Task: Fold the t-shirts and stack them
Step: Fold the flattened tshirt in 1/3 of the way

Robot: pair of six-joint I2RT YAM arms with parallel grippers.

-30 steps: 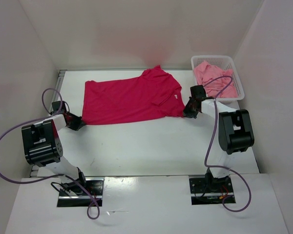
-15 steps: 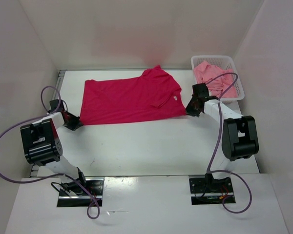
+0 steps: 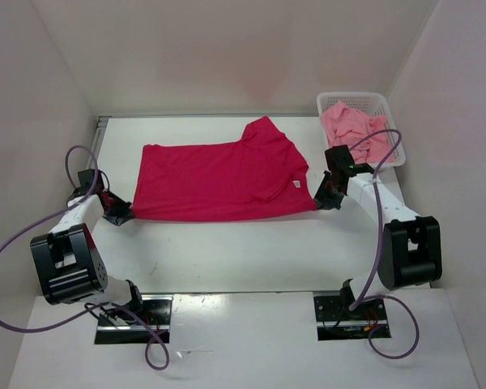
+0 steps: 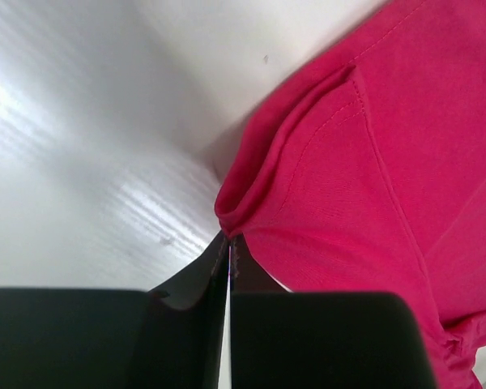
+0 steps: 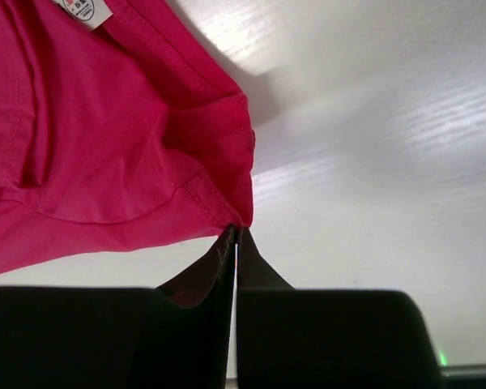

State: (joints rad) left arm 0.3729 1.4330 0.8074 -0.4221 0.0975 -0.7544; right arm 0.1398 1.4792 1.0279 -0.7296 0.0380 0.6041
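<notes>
One white neck tag (image 5: 86, 10) on crimson t-shirt (image 3: 219, 180); txt illegible

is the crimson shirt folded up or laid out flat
Laid out flat: the crimson shirt lies stretched across the table, one sleeve showing. Whether it is doubled lengthwise, cannot tell.

A white table (image 3: 251, 243) fills the middle. Plain white walls close it in: a back wall (image 3: 227, 49) at 12 o'clock, faintly pink, a left wall (image 3: 24, 121) at 9 o'clock and a right wall (image 3: 462, 105) at 3 o'clock. Light shines on the table edge at 6 o'clock.
</notes>
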